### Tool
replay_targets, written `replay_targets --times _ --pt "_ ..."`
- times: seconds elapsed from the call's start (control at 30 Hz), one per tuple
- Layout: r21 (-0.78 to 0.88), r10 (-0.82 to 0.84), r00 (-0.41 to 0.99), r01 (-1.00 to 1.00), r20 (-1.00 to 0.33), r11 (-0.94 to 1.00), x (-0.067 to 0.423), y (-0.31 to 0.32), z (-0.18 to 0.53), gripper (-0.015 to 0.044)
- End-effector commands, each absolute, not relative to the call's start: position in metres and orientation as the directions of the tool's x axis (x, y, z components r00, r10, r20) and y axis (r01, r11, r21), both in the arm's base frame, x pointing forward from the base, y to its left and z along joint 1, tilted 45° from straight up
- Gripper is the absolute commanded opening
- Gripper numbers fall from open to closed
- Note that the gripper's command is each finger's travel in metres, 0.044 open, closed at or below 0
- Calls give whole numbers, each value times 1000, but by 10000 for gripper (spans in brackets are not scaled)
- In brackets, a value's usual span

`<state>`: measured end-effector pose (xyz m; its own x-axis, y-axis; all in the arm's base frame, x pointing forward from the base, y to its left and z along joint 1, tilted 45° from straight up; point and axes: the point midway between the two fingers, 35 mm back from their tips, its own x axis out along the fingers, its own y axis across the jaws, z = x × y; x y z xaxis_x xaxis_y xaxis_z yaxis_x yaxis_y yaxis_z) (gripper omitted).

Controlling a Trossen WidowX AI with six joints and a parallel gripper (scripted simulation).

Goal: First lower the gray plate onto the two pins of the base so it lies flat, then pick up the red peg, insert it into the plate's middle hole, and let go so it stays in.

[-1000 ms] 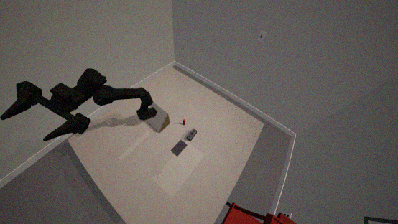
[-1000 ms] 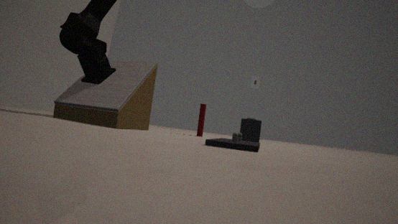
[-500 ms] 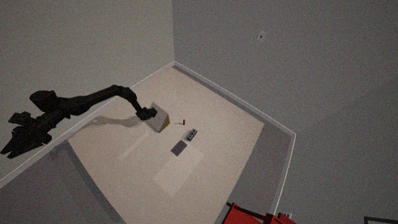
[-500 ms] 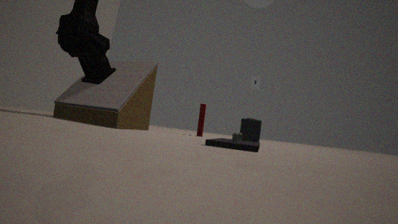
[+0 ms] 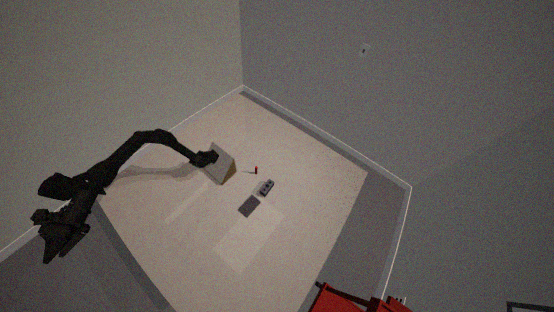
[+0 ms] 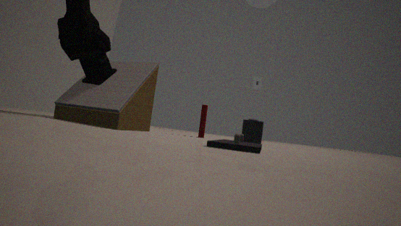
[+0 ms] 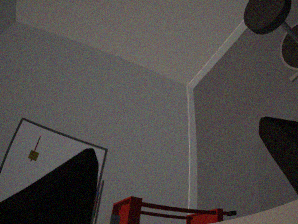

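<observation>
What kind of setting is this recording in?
Probably a bare test room, not a home or factory: plain gray walls, a beige floor, a black arm on a wedge-shaped pedestal, and a red peg, gray plate and dark base.

The arm [image 5: 150,137] is black all over, and so is its gripper [image 5: 52,247], which hangs with its fingers spread wide apart. The wedge-shaped stand [image 6: 108,98] under the arm has a pale gray top and mustard-yellow sides. Beside the stand, the peg [image 6: 203,121] is bright red. Next to the peg, the plate [image 5: 249,205] is flat dark gray, and the base [image 5: 266,187] is a similar dark gray. The floor [image 5: 280,150] is beige with a white border line. The walls [image 5: 400,75] are plain gray. The frame [image 7: 166,219] is red.
</observation>
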<state>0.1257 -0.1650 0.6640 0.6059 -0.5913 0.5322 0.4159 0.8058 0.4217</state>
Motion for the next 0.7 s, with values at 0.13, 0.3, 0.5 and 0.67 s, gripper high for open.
replay_targets --times 0.13,0.3,0.5,0.67 --pt "740 -646 722 289 249 608 213 -234 587 440" --pt "837 -620 782 296 63 459 275 -247 532 440" --pt "878 -550 820 372 -159 301 346 -236 459 440" --pt "843 -460 841 449 -287 296 389 -211 409 440"
